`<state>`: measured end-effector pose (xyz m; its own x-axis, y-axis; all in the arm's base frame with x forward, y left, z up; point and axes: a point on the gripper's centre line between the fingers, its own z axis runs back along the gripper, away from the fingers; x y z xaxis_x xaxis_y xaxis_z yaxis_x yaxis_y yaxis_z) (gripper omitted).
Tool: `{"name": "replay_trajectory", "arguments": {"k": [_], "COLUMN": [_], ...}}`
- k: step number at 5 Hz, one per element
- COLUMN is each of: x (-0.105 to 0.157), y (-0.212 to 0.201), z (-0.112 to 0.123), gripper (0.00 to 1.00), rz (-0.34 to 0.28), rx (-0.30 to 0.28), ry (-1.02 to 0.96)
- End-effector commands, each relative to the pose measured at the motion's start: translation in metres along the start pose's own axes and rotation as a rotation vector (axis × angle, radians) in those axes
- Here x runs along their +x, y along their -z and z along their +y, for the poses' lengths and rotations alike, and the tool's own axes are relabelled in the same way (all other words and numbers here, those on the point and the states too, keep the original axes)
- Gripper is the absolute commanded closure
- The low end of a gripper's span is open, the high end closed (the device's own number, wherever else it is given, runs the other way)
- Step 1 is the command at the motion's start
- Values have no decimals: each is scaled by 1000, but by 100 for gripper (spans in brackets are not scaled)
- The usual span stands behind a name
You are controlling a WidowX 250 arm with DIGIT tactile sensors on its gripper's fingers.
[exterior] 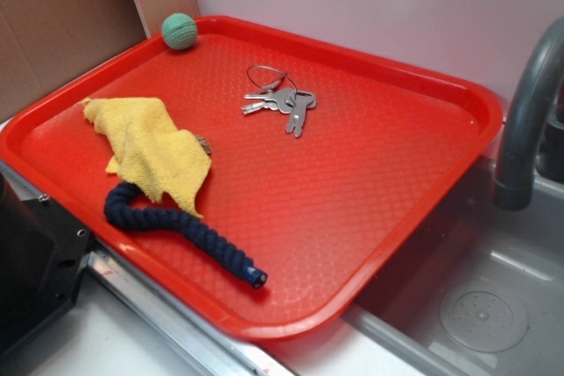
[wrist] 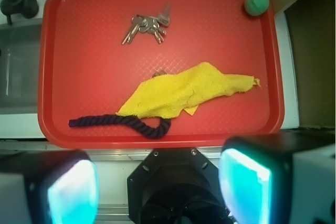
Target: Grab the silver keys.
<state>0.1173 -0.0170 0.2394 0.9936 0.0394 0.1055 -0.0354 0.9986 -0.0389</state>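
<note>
The silver keys (exterior: pixel 282 101) lie flat on the red tray (exterior: pixel 352 191), toward its far side, their thin wire ring pointing away. From the wrist view the silver keys (wrist: pixel 147 25) sit near the tray's top middle. My gripper (wrist: pixel 157 187) hangs high above the robot base, short of the tray's near rim (wrist: pixel 157 141), well away from the keys. It is open: the two pads (wrist: pixel 244 184) stand wide apart with nothing between them. In the exterior view the gripper is out of frame.
A yellow cloth (exterior: pixel 150 143) lies on the tray's left half, over one end of a dark blue rope (exterior: pixel 185 231). A green ball (exterior: pixel 179 31) rests in the far left corner. A grey faucet (exterior: pixel 529 121) and a sink (exterior: pixel 480 305) are on the right.
</note>
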Motion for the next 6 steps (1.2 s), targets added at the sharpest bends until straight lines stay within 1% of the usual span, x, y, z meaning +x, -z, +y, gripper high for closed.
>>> {"name": "replay_trajectory", "arguments": {"k": [1, 2, 3, 4, 5, 6], "x": [99, 132, 157, 164, 161, 151], "y": [82, 119, 165, 192, 215, 215], "z": [16, 25, 45, 51, 44, 35], "gripper": [0, 0, 0, 0, 0, 0], "rz": [-137, -250, -322, -283, -223, -212], "rx": [194, 196, 145, 114, 69, 16], "ry": [368, 487, 550, 559, 584, 634]}}
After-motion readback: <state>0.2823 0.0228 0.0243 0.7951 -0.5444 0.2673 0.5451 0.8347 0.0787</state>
